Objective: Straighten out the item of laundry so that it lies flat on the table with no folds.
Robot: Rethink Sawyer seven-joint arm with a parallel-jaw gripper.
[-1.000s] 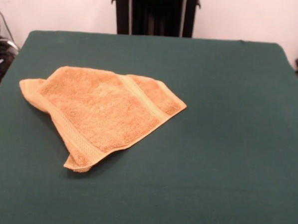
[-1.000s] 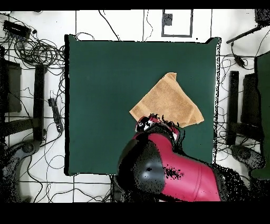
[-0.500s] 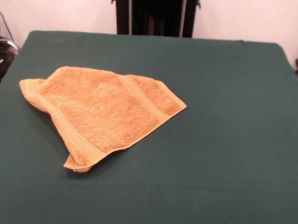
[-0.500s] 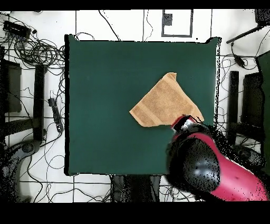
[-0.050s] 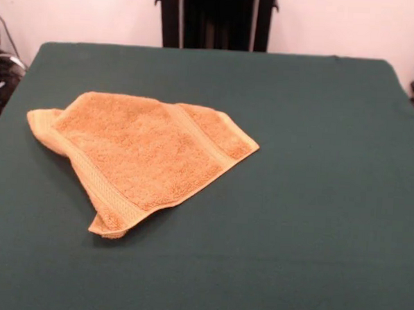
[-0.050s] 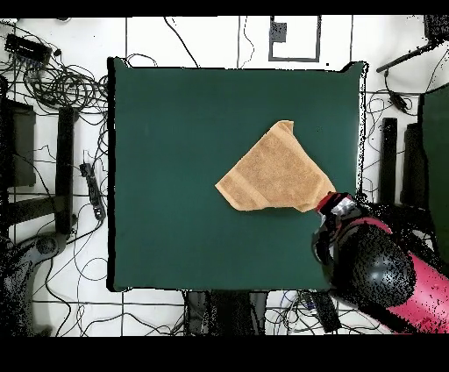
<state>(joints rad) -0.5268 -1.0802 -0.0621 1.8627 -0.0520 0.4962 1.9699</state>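
So here's where I'm at. The big rectangular table (image 5: 314, 223) with the dark green felt-like cover takes up nearly the whole front view, and there's loads of bare green around the one thing on it.

Next biggest is my red and black arm (image 6: 386, 281). It only shows in the overhead view, hanging over the table's corner on the base side, right by one tip of the cloth. The front view has none of it. The tool is at the arm's tip. I honestly can't tell how far open it is, but it hasn't got anything in it. Nothing on the cloth looks lifted, for what that's worth.

The small golden-orange terry-cloth hand towel (image 5: 141, 155) sits toward the left of the table in the front view, its left corner close to the table's left edge. It's folded over on itself into a rough triangle. One woven border band (image 5: 197, 137) runs diagonally across the top layer, and another runs along the near-left edge. A bit of the lower layer pokes out at the left corner (image 5: 42, 122) and there's a curled tip at the bottom (image 5: 106, 226).

My read: basically nothing's done yet. The whole fold needs opening out and those corners need smoothing flat.
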